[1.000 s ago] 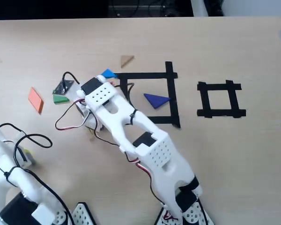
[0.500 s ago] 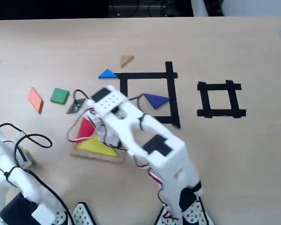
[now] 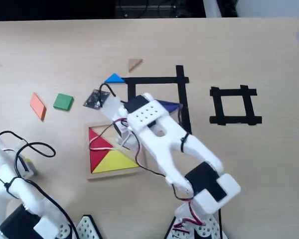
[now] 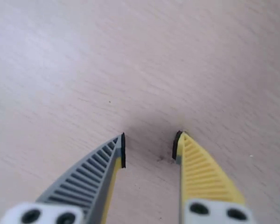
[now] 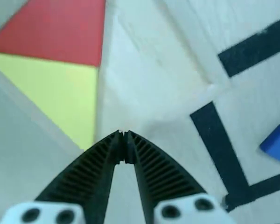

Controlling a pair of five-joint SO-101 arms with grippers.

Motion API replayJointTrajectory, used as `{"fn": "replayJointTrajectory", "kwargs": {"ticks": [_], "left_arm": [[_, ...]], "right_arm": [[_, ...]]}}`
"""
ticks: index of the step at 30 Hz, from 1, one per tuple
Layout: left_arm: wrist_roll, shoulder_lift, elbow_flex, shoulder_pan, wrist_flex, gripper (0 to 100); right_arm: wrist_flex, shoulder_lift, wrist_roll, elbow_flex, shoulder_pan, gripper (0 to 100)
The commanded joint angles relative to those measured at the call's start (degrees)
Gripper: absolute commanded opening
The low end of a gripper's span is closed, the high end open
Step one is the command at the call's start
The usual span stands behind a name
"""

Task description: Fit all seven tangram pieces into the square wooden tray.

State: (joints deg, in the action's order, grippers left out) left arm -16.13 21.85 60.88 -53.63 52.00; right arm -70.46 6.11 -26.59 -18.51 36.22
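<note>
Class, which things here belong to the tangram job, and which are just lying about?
Belong: wooden tray; red triangle and yellow triangle in it; loose light blue triangle, dark blue triangle, tan triangle, green square, orange parallelogram.
Lying about: large tape square; small tape square.

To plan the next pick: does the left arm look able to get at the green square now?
Probably yes. The green square lies uncovered on that arm's side, the left tool is open, and the right arm, over the wooden tray, leaves the path free.
</note>
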Motion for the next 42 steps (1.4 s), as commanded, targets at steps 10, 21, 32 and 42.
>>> {"fn": "replayJointTrajectory", "kwargs": {"ticks": [10,21,32,42], "left_arm": [[-0.44,0.35,-0.22,0.57,-0.62,20],[-0.44,0.26,-0.22,0.57,-0.7,20],[-0.44,0.09,-0.31,0.4,-1.14,20],[-0.44,0.09,0.13,0.31,-2.11,20]], "right_arm": [[-0.26,19.74,4.13,20.0,3.87,1.1],[-0.18,20.0,5.71,20.0,6.33,1.1],[-1.76,17.89,5.36,21.85,5.01,1.1],[-8.79,11.91,5.27,29.58,-2.02,1.1]]}}
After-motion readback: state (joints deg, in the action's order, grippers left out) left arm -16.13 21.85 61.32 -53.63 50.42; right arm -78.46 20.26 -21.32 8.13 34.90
